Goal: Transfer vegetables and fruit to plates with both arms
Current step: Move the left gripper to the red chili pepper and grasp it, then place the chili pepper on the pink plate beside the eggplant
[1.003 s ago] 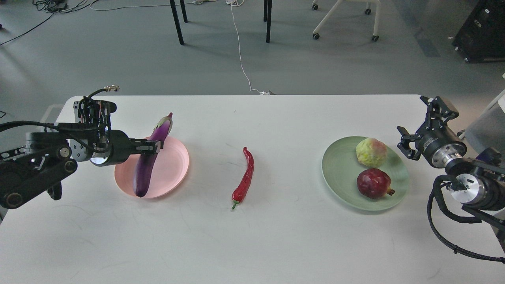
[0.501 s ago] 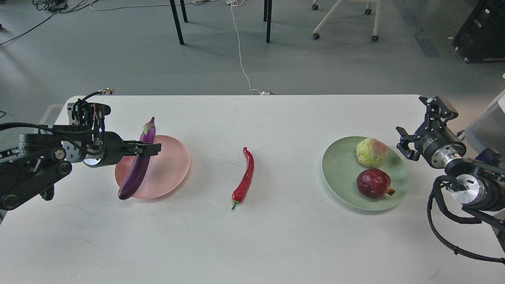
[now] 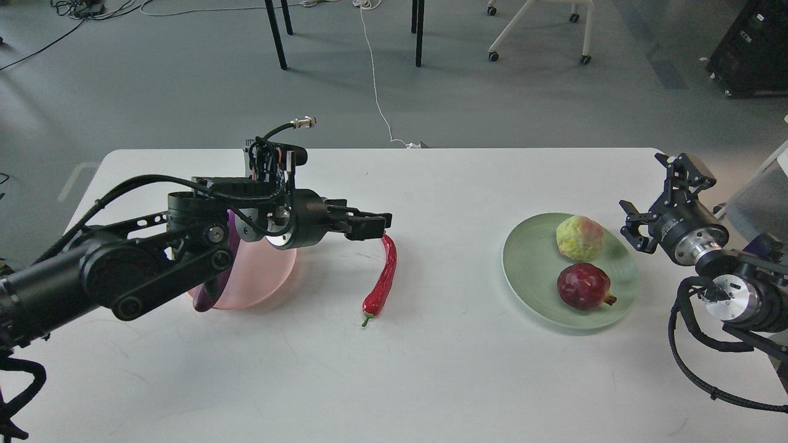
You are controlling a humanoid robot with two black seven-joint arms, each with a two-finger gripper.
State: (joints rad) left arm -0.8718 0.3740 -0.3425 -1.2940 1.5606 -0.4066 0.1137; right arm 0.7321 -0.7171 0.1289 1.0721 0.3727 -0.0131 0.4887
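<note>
Lying at frame centre, the red chili pepper (image 3: 381,280) points its far tip at the left gripper (image 3: 377,225), fingers widely parted, empty. Left of centre, the eggplant (image 3: 212,289) rests on the pink plate (image 3: 258,280). At right, the green plate (image 3: 529,271) carries pomegranate (image 3: 583,286) and yellow-green fruit (image 3: 579,238); the right gripper (image 3: 659,197) spreads wide beside it.
</note>
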